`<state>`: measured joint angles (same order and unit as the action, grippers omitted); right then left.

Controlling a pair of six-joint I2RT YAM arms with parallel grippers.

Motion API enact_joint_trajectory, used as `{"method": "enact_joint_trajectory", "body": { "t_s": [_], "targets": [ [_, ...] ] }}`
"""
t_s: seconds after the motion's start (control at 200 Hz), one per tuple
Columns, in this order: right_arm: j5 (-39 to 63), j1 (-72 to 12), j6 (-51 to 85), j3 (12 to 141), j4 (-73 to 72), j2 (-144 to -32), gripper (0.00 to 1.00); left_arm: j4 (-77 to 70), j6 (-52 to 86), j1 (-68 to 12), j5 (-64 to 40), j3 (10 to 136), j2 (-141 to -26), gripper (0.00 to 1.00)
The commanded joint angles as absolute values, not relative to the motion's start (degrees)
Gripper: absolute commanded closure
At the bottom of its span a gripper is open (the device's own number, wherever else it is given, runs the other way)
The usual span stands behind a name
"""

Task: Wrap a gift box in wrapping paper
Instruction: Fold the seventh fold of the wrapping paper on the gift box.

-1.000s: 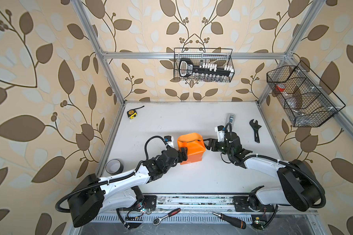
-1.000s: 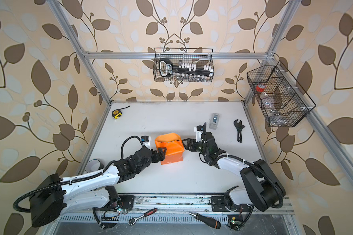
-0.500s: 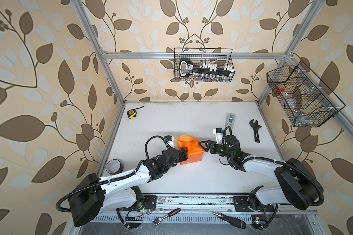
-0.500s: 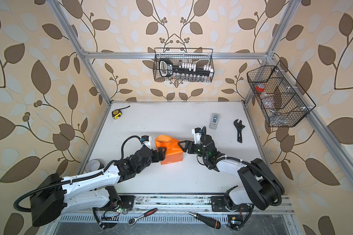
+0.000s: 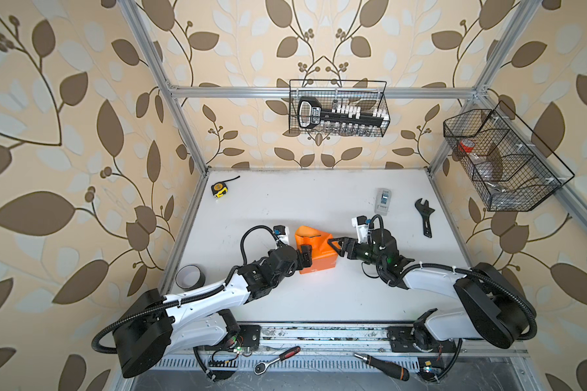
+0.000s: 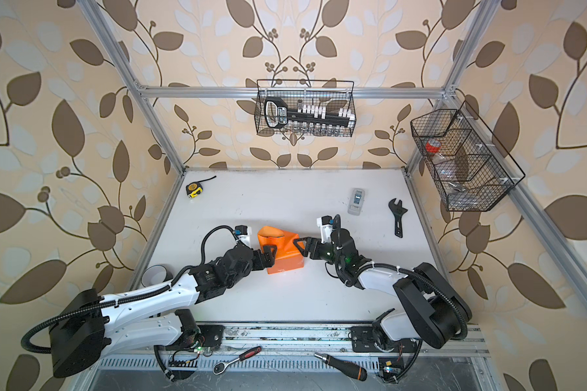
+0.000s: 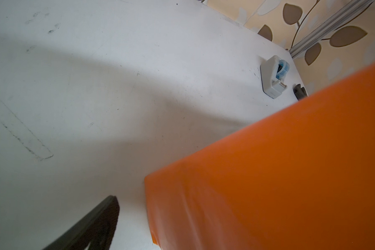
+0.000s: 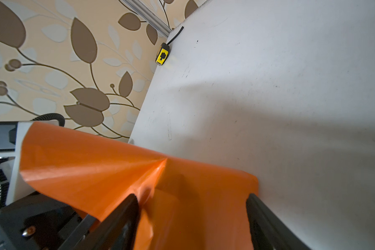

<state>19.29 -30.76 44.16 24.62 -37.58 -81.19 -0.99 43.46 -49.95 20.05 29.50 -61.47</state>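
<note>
The wrapping paper [image 5: 316, 254] [image 6: 283, 252] is folded into an orange parcel at mid-table; a loose flap stands up at its far left corner. The gift box is hidden under it. My left gripper [image 5: 304, 258] [image 6: 268, 254] is open against the parcel's left side. In the left wrist view one finger [image 7: 89, 227] stands clear of the paper [image 7: 268, 173] and the other is hidden. My right gripper [image 5: 336, 248] [image 6: 300, 248] [image 8: 191, 220] is open, its fingers [image 8: 117, 223] straddling the parcel's folded right end [image 8: 182, 194].
A grey tape dispenser [image 5: 383, 201] [image 7: 273, 78] and a black wrench [image 5: 425, 216] lie at the back right. A yellow tape measure [image 5: 219, 189] [image 8: 161, 56] sits at the back left, a tape roll [image 5: 190, 276] by the left edge. Wire baskets [image 5: 339, 113] hang on the walls.
My right gripper has moved left up to the parcel, and the paper's right end is pushed in. The left gripper has opened a little wider and stayed in place.
</note>
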Motion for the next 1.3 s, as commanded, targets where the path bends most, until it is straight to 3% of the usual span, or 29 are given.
{"method": "enact_joint_trajectory", "body": {
  "t_s": [0.0,0.245,0.35,0.775,1.005,1.295],
  "targets": [
    [17.3,-31.2,44.0,22.6,-35.9,-83.0,0.21,10.5,43.0,-50.3,21.7,31.5,-55.7,0.01],
    [16.8,-31.2,43.7,21.8,-36.2,-83.0,0.21,23.2,54.2,-50.2,27.3,22.9,-32.6,0.01],
    [17.0,-31.3,44.0,21.5,-36.6,-83.1,0.21,24.1,61.6,-50.1,30.8,19.4,-28.3,0.01],
    [17.4,-31.3,44.3,21.6,-36.7,-83.2,0.22,-17.2,72.4,-49.7,26.6,8.0,-41.8,0.01],
    [17.7,-31.4,44.2,21.9,-36.8,-83.7,0.22,-20.7,71.4,-49.5,25.1,6.9,-40.2,0.01],
    [17.9,-31.6,44.6,22.0,-37.5,-84.2,0.23,-29.1,70.6,-47.8,17.8,8.2,-47.7,0.01]
  ]
}}
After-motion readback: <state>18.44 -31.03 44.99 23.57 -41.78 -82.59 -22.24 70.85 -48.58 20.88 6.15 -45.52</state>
